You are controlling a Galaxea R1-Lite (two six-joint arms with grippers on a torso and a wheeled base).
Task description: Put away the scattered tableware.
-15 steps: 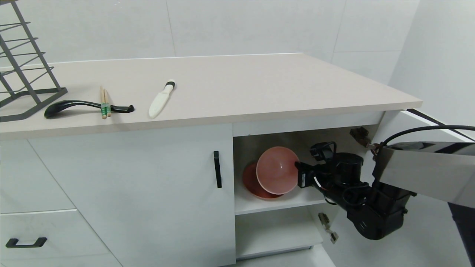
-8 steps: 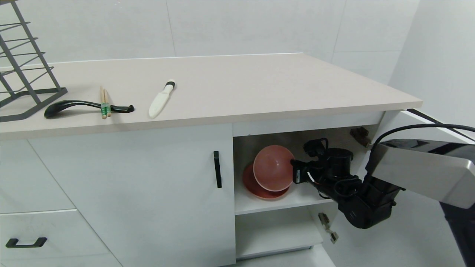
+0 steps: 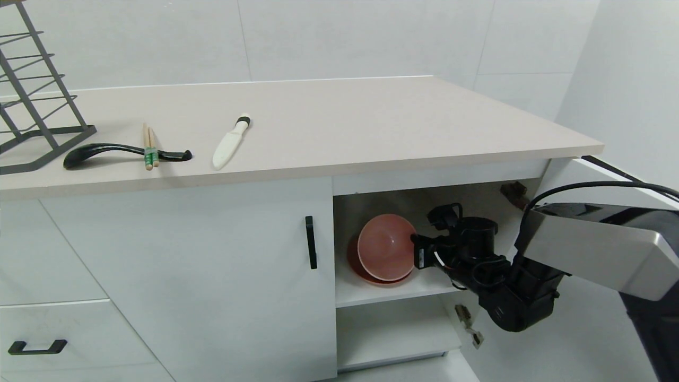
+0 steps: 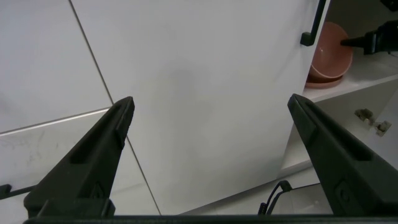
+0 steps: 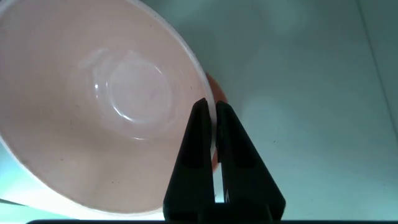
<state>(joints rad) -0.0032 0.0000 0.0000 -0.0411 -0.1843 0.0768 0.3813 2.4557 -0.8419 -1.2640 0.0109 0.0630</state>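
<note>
Countertop (image 3: 345,122): rack (image 3: 32,119), ladle (image 3: 79,157), chopsticks (image 3: 149,148), knife (image 3: 229,143). Shelf (image 3: 387,292): plate (image 3: 354,262).

White tiled wall (image 3: 371,37), beige countertop (image 3: 345,122), white cabinet door (image 3: 212,265) with black handle (image 3: 311,242), grey wire rack (image 3: 32,95)

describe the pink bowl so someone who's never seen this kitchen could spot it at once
Look below the beige countertop, where the cabinet stands open on the right. At its upper shelf, the pink bowl is tipped on edge, rim pinched in the right gripper. It is paler and deeper than the red plate lying on that shelf.
</note>
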